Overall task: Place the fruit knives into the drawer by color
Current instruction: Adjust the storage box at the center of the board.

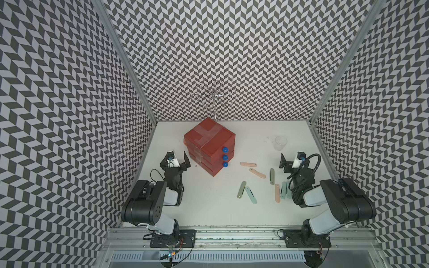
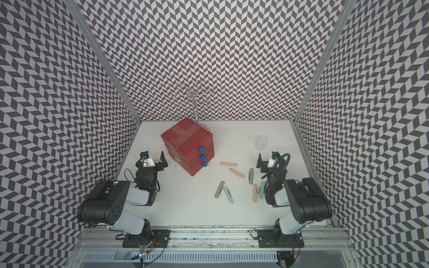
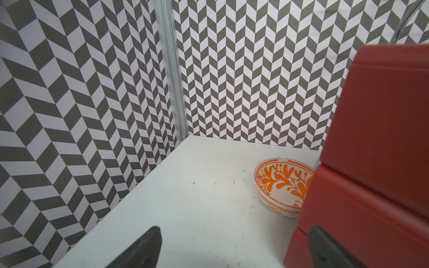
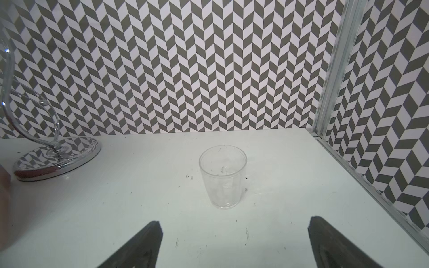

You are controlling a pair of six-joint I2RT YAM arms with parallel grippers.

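Top views: left gripper (image 1: 175, 156) and right gripper (image 1: 294, 158) both open, empty. Drawer (image 1: 209, 146) looks shut, knives (image 1: 248, 164) loose on surface (image 1: 209, 208). Best pinch top knob (image 1: 225, 150) squarely, pull straight.

Three walls (image 1: 232, 58) papered in a grey-and-white chevron pattern enclose a white surface (image 1: 209, 204), scuffed with small dark specks. Aluminium posts (image 1: 130, 69) stand at the back corners; an aluminium rail (image 1: 232, 234) runs along the front edge

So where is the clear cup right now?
In both top views the clear cup stands upright far right on the table, just beyond the open right tool.
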